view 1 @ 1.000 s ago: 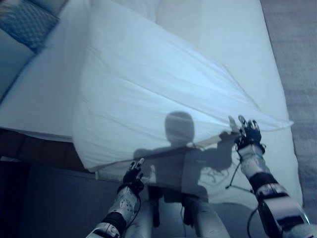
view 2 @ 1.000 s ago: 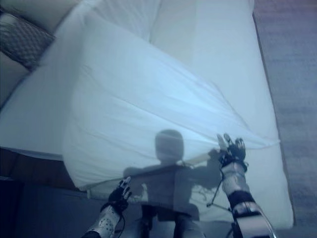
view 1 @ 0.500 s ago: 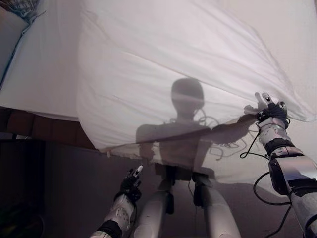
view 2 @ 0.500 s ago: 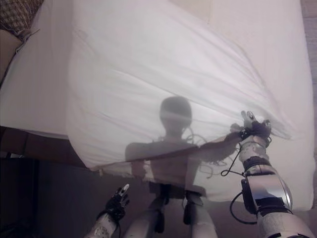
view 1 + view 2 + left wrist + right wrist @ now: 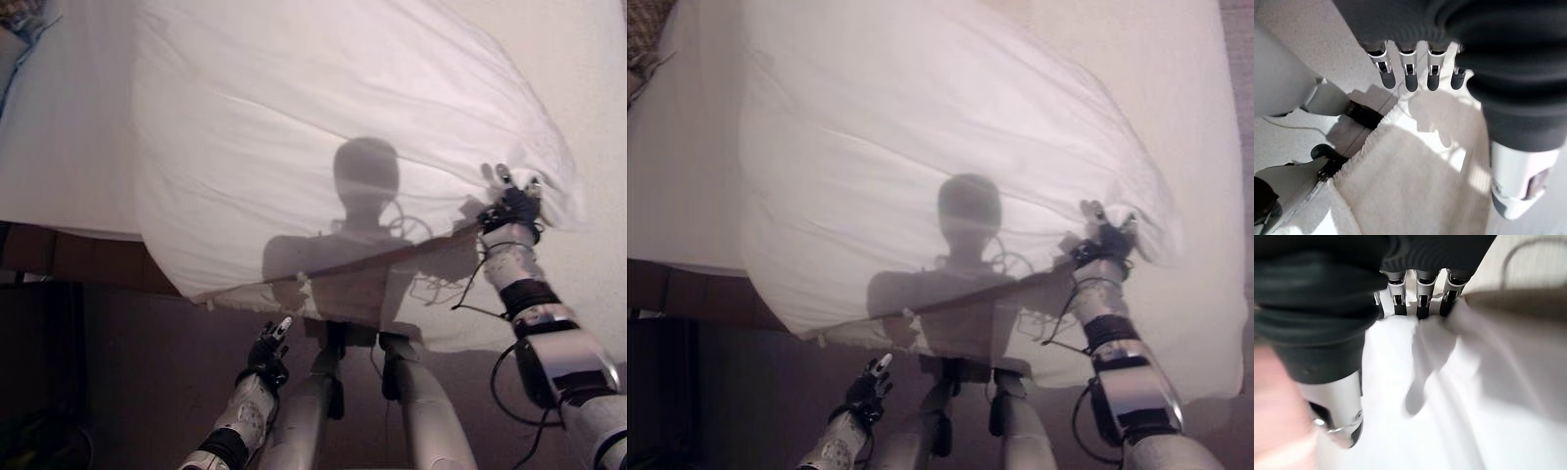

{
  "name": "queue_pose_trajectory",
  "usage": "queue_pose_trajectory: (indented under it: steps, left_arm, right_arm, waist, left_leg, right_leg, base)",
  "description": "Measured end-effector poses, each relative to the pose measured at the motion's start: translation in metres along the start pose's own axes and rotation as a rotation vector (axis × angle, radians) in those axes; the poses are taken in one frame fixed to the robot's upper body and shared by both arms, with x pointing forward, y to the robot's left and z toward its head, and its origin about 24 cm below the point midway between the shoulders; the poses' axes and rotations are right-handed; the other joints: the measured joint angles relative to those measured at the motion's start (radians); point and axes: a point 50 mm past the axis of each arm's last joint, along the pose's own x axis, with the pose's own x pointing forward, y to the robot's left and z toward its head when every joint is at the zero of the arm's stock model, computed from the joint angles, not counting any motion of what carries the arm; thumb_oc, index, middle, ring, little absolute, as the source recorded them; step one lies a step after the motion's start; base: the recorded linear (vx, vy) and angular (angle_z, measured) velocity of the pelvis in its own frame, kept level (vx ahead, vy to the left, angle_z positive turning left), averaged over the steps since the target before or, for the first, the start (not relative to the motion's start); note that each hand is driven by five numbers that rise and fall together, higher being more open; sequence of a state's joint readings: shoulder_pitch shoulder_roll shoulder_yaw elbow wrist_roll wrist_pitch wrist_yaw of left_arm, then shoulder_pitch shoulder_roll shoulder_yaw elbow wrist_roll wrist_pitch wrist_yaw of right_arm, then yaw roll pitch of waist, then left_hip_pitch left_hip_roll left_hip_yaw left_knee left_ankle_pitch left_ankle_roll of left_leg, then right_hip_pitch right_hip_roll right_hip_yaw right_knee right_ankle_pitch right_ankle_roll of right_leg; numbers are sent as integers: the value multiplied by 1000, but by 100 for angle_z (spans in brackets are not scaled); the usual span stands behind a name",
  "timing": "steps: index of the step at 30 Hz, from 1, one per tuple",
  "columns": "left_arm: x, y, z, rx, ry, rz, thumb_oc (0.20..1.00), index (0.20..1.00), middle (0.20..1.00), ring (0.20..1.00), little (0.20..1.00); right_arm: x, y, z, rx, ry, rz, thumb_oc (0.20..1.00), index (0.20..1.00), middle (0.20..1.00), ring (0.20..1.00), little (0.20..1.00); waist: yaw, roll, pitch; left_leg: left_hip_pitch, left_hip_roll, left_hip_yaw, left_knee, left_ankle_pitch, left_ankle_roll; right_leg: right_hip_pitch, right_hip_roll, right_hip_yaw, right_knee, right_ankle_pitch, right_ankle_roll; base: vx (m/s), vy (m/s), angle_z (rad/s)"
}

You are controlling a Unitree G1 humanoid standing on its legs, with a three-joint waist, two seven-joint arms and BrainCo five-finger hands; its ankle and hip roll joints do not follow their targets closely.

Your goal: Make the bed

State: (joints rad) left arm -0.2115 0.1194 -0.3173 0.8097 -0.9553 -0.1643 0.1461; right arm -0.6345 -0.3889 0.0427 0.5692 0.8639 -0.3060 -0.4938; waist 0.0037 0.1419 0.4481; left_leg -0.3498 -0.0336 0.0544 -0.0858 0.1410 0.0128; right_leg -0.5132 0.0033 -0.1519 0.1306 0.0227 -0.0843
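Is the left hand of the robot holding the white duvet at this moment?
No, the left hand hangs with straight, empty fingers above the floor, apart from the white duvet.

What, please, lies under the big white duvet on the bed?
Under the duvet a white sheet shows at the bed's sides, and a beige blanket edge hangs below it. The covered middle stays hidden.

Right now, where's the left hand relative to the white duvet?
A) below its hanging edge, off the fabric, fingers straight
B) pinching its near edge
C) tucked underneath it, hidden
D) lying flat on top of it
A: the left hand sits low in front of the bed, clear of the white duvet and below its hanging edge, fingers straight and holding nothing, while the right hand is up at the duvet's right edge.
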Motion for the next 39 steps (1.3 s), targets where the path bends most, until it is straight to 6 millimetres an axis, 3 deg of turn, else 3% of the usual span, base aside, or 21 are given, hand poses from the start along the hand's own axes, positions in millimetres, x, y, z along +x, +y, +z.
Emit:
queue_pose_trajectory:
  steps: [1,8,14,20,28,35,39]
  left_arm:
    - [1,0,5,-15,-19,6,1000,1000,1000,1000,1000]
    - [4,1,17,-11,-77,30,1000,1000,1000,1000,1000]
    - [1,6,8,-15,-53,48,1000,1000,1000,1000,1000]
    - [-2,10,0,-19,-33,51,1000,1000,1000,1000,1000]
    - [-2,10,0,-19,-30,46,1000,1000,1000,1000,1000]
    - [-3,10,-2,4,-20,36,1000,1000,1000,1000,1000]
    - [-3,10,-4,14,-13,22,1000,1000,1000,1000,1000]
  right_arm:
    - [-19,-1,-2,-43,-55,61,1000,1000,1000,1000,1000]
    - [-31,-39,3,-164,-174,-75,1000,1000,1000,1000,1000]
    - [-43,-41,-24,-191,-77,-55,1000,1000,1000,1000,1000]
    - [-46,-42,-48,-220,31,-31,1000,1000,1000,1000,1000]
    - [-33,-25,-62,-110,154,-1,1000,1000,1000,1000,1000]
    - [-5,0,-50,-112,164,-3,1000,1000,1000,1000,1000]
    - [6,-2,-44,-128,170,-44,1000,1000,1000,1000,1000]
  waist:
    - [-11,-10,7]
    - [-69,-30,29]
    - [-68,-29,31]
    - [-63,-28,31]
    - [-29,-23,34]
    - [13,-6,50]
    - [31,-5,51]
  left_leg:
    - [8,-1,1,-1,0,0]
    - [45,-16,31,-2,-6,2]
    - [52,-18,72,-2,-15,10]
    - [48,-19,80,-2,-15,10]
    - [34,-18,71,-2,-6,10]
    - [13,-18,31,-2,0,17]
    - [-6,-17,5,-2,4,15]
  right_leg:
    - [3,-2,6,4,0,1]
    - [23,-7,61,4,11,41]
    - [17,-2,104,-6,34,74]
    - [15,-2,113,-15,42,85]
    - [19,-3,99,-41,54,70]
    - [24,-7,58,-67,61,60]
    - [21,-9,37,-83,63,56]
  base:
    - [-17,46,-18]
    - [-27,68,-21]
    - [-28,26,-22]
    - [-5,5,-4]
    - [-1,-25,4]
    - [8,-38,15]
    - [23,-30,18]
